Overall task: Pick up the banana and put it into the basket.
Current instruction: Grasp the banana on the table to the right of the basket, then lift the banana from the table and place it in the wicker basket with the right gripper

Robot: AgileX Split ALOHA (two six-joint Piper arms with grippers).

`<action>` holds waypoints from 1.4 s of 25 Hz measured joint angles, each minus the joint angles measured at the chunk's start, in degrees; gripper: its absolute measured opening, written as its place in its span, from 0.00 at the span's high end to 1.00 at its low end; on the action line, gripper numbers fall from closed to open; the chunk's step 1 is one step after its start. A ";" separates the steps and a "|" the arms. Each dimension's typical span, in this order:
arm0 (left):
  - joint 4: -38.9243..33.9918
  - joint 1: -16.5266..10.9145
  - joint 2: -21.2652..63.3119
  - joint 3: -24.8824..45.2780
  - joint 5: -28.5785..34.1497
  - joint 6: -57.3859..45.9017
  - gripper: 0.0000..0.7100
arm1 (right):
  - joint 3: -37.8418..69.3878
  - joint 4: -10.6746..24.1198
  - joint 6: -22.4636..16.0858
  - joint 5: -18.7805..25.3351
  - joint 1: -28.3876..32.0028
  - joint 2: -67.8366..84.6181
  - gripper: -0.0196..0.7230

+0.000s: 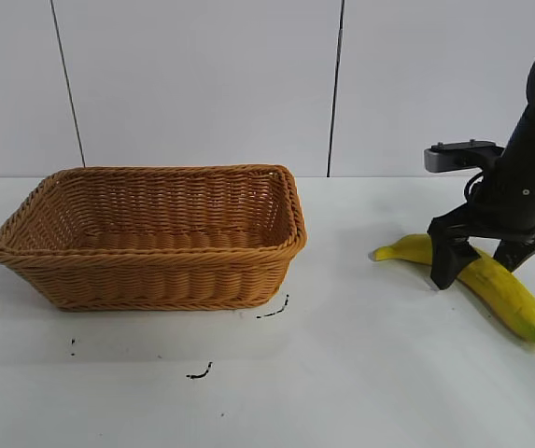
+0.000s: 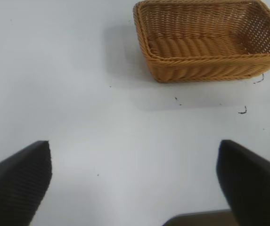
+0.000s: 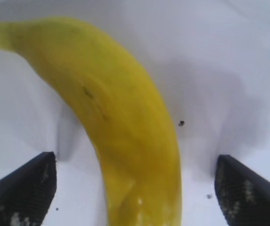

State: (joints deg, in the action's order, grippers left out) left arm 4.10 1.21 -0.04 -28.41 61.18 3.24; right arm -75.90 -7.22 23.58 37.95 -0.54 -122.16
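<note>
The yellow banana (image 1: 500,287) lies on the white table at the right. My right gripper (image 1: 477,266) is open and straddles its middle, one finger on each side, low at the table. In the right wrist view the banana (image 3: 120,122) runs between the two spread fingers (image 3: 24,188) with gaps on both sides. The woven basket (image 1: 155,238) stands at the left of the table and holds nothing. The left gripper (image 2: 135,174) is open above bare table and holds nothing; the basket (image 2: 205,61) lies farther off in its view. The left arm does not show in the exterior view.
Small black marks (image 1: 272,311) lie on the table in front of the basket. A white panelled wall stands behind the table.
</note>
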 joint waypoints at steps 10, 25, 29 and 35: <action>0.00 0.00 0.00 0.00 0.00 0.00 0.03 | 0.00 1.36 -0.05 4.89 0.00 8.64 0.57; 0.00 0.00 0.00 0.00 0.00 0.00 0.03 | -18.62 2.36 -1.26 21.44 -2.64 13.53 0.57; 0.00 0.00 0.00 0.00 0.00 0.00 0.03 | -23.26 2.67 -1.35 22.28 -5.80 12.05 0.57; 0.00 0.00 0.00 0.00 0.00 0.00 0.03 | -32.38 2.76 -1.40 24.33 -14.85 5.53 0.57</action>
State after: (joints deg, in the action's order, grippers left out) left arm 4.10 1.21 -0.04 -28.41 61.18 3.24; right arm -108.29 -4.46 22.18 62.28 -15.39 -116.63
